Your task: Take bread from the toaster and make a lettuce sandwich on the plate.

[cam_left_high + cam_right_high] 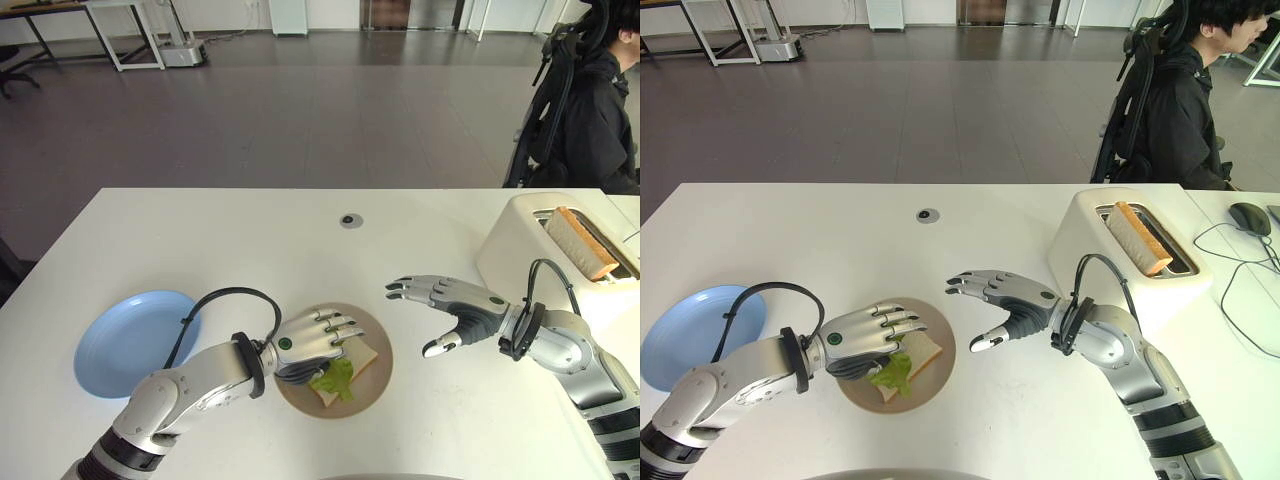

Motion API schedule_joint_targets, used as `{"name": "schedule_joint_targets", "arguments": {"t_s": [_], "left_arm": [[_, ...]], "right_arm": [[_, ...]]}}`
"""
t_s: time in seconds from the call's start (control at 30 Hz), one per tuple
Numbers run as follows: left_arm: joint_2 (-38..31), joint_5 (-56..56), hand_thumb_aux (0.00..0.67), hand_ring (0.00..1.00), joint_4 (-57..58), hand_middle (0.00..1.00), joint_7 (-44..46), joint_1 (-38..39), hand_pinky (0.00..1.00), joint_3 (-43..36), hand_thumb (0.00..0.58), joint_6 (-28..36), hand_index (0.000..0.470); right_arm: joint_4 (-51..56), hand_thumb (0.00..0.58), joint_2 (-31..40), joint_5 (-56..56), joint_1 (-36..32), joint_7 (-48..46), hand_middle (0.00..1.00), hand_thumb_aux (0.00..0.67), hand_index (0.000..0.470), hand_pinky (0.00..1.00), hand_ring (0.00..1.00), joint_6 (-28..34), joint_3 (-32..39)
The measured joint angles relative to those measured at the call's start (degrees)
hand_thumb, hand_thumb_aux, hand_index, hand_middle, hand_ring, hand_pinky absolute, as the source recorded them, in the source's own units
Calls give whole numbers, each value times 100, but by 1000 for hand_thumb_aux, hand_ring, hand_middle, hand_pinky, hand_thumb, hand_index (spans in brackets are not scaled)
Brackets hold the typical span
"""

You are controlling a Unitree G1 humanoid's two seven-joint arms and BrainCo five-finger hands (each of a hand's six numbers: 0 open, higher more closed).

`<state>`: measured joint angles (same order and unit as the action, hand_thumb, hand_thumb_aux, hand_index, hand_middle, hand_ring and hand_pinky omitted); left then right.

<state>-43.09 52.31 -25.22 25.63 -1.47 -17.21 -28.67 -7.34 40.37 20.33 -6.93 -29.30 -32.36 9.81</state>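
One white table (200, 230), toaster (520, 240) at right, dark floor (300, 100) behind

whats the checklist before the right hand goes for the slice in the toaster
1. Right hand free: ok, open and holding nothing, between the brown plate and the toaster.
2. Toaster slice reachable: ok, it stands up out of the slot.
3. Base slice in place: ok, it lies on the brown plate.
4. Lettuce on the base slice: ok.
5. Left hand clear of the plate: not ok, it is open just above the lettuce, over the plate.
6. Path from toaster to plate: ok, only bare table between them.
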Motion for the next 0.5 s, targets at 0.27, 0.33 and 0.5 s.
{"name": "schedule_joint_targets", "arguments": {"t_s": [0.27, 0.33, 0.5], "left_arm": [[267, 534, 363, 0, 430, 0, -273, -269, 0, -187, 458, 34, 254], [364, 563, 71, 0, 473, 0, -325, -280, 0, -251, 116, 27, 50], [376, 548, 0, 0, 481, 0, -376, -279, 0, -254, 0, -11, 0]], "right_arm": [[-64, 0, -17, 0, 1, -12, 0, 0, 0, 0, 0, 13, 107], [-71, 0, -20, 0, 1, -15, 0, 0, 0, 0, 0, 13, 129], [-107, 0, -22, 0, 3, -36, 0, 0, 0, 0, 0, 19, 152]]}}
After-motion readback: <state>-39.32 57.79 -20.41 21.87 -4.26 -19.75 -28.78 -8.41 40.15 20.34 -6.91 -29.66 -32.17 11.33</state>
